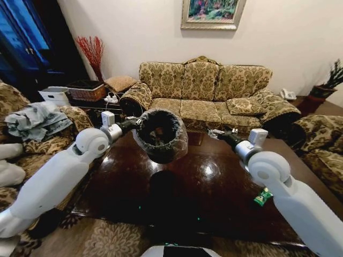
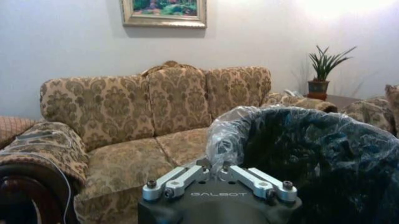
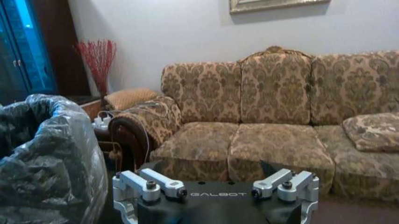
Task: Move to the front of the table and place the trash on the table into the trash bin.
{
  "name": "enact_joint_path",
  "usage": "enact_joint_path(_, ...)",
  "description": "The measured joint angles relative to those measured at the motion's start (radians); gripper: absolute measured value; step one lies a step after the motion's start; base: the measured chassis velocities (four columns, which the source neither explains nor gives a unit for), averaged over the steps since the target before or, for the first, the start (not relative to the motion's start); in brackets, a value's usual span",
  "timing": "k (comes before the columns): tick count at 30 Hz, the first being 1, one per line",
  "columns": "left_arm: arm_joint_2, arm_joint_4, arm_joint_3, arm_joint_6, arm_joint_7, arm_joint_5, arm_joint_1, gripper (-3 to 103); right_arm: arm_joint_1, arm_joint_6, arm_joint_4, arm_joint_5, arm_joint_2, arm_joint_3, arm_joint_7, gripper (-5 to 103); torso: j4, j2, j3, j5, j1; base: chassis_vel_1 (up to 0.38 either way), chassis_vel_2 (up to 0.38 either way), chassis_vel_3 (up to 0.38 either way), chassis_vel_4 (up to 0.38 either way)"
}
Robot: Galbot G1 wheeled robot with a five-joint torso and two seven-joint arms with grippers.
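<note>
The left gripper (image 1: 137, 121) was closed on the rim of the trash bin (image 1: 161, 135) and held it tilted above the table (image 1: 214, 182), its mouth facing the robot. The right gripper (image 1: 218, 133) hung wide open over the table's far side. A green wrapper (image 1: 262, 197), probably trash, lay by the table's right edge

The dark, glossy wooden table (image 1: 214, 182) stretches beneath both arms, well below the jaws. A green wrapper (image 1: 262, 197) lies on it, near its right edge, nearer the robot than the right jaws.
</note>
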State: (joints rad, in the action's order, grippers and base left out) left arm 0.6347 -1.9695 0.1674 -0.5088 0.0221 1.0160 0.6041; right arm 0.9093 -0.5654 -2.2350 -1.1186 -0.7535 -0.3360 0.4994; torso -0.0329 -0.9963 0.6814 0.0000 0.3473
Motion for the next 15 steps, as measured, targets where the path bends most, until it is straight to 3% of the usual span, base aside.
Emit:
enact_joint_path(7,0.000,-0.013,0.021,0.000,0.000,0.000,0.026,3,0.055,0.057,-0.017,0.051,-0.014,-0.008,-0.024,100,0.0000,-0.003,0.001,0.0002,0.000,0.180,-0.194,-0.208,0.187)
enact_joint_path(15,-0.018,-0.026,0.044,0.000,-0.002,0.010,0.036,3,0.130,0.018,-0.052,0.060,-0.036,-0.084,-0.023,100,-0.0002,-0.004,0.002,-0.0001,0.001,0.110,-0.108,-0.093,0.105)
